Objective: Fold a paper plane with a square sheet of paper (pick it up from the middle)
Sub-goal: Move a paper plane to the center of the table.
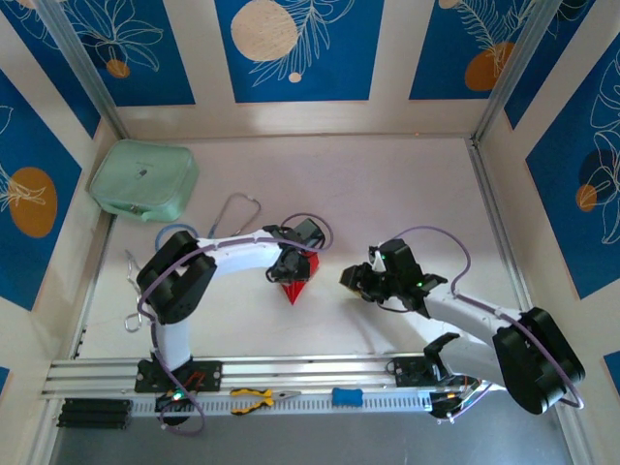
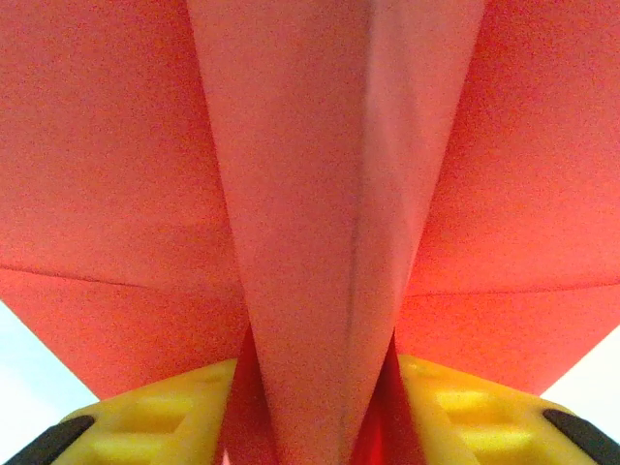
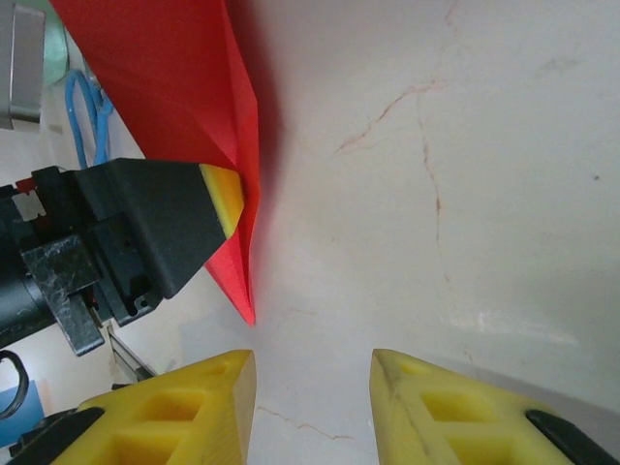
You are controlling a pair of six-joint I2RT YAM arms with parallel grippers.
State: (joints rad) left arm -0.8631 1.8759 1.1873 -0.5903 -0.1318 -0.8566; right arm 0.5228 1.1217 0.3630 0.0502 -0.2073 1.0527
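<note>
Folding looks finished: the paper plane (image 1: 294, 278) sits mid-way across the table (image 1: 407, 194), at nine o'clock of our narrowly parted, empty right gripper (image 3: 312, 397). Our left gripper (image 2: 315, 417) straddles its keel, pinched or loose we cannot tell; next should come a clean release.

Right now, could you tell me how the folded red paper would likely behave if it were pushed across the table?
The folded red paper is thin, so it is probably light and would skid or tip when nudged. Its centre crease, standing between the fingers of the left gripper, likely stiffens it lengthwise, but the wide flaps look floppy.
</note>
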